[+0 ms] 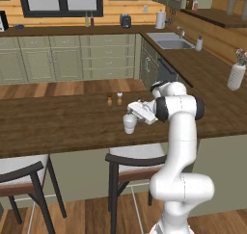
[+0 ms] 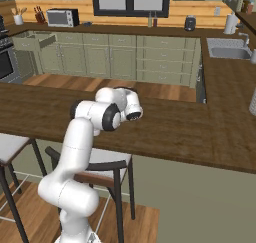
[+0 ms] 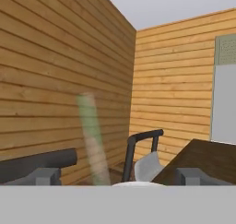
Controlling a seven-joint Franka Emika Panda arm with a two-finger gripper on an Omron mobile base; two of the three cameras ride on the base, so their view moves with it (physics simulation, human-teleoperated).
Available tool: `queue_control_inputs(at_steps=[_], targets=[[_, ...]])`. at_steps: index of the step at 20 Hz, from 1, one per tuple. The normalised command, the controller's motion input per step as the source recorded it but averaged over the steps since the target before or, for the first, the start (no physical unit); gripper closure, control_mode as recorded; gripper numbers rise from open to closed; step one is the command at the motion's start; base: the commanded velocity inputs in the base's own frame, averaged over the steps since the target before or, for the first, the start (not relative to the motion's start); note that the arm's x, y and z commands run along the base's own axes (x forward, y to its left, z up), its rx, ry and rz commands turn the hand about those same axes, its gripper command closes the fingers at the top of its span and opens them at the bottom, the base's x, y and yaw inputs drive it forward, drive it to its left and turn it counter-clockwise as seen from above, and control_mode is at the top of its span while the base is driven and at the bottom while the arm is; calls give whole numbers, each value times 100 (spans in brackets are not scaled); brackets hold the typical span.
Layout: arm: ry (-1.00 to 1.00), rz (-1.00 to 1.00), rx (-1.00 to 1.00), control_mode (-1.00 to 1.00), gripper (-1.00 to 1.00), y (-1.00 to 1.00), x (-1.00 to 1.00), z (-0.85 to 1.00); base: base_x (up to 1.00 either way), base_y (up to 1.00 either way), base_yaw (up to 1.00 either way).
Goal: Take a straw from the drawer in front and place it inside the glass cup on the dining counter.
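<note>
Hand view: the straw (image 3: 92, 140) stands near-upright between the two dark fingertips (image 3: 44, 177) of the tool (image 3: 117, 179) — a blurred, pale greenish-white stick. Behind it, light wood plank walls (image 3: 60, 71) meet in a corner. A black-framed chair back (image 3: 140, 149) stands just beside the dark desk edge (image 3: 207, 158).

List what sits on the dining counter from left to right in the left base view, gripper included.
Brown shaker → white shaker → glass cup → gripper, at the cup's right edge → vase with flowers, all on the dining counter.
</note>
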Motion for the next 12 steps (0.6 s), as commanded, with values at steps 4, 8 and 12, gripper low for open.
queue_control_inputs(at_steps=[4,8,12], targets=[[0,0,0,-100,-100,-3,-3,30,0,0,0],[0,0,0,-100,-100,-5,-2,29,0,0,0],[0,0,0,-100,-100,-6,-12,33,0,0,0]])
